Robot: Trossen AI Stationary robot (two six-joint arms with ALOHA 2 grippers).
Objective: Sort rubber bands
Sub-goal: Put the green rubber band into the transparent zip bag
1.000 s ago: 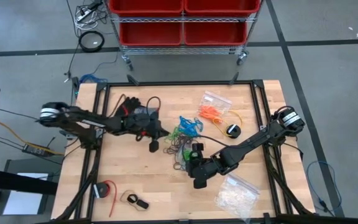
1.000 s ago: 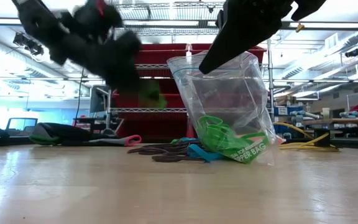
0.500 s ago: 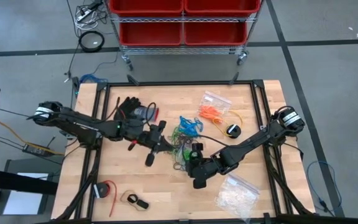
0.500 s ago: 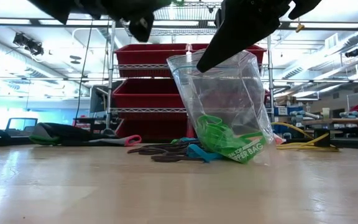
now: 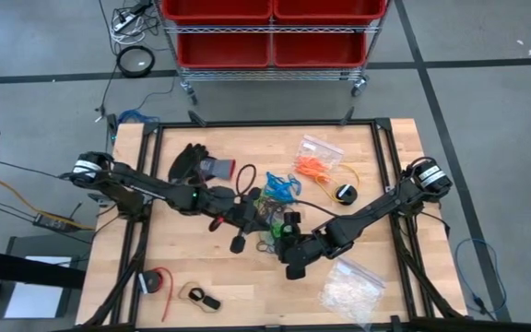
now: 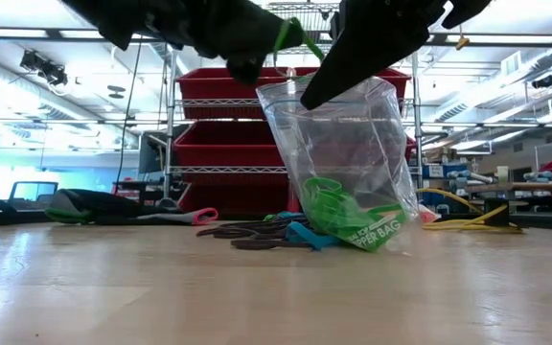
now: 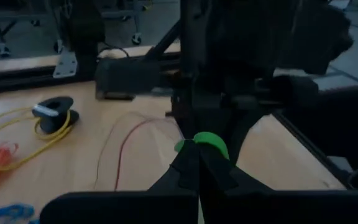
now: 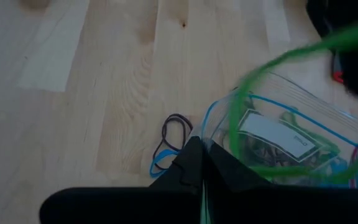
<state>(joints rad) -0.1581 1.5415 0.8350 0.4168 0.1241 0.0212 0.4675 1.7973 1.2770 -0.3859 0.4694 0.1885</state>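
Several green rubber bands (image 6: 338, 209) already sit in the bottom of the clear bag (image 6: 353, 153), which the right gripper (image 6: 326, 86) pinches by its upper rim with its fingers pressed together on the plastic, so that it stands on the tabletop (image 6: 257, 287); we judge the green sort well begun but far from done; a heap of mixed bands (image 5: 270, 198) in blue, green and dark colours still lies on the tabletop mid-table just beside the bag, a bunch of orange bands (image 5: 313, 168) lies by another small bag farther back, and a few loose dark and blue ones (image 8: 169, 146) lie near the bag's foot. The left gripper (image 7: 194, 152) has its fingers closed on one green band (image 7: 205, 142), held at the bag's mouth; we take the next step to be dropping it in. Against the earlier frames, the left arm has swung in from the glove side towards mid-table and the bag; the right arm and bag have not shifted.
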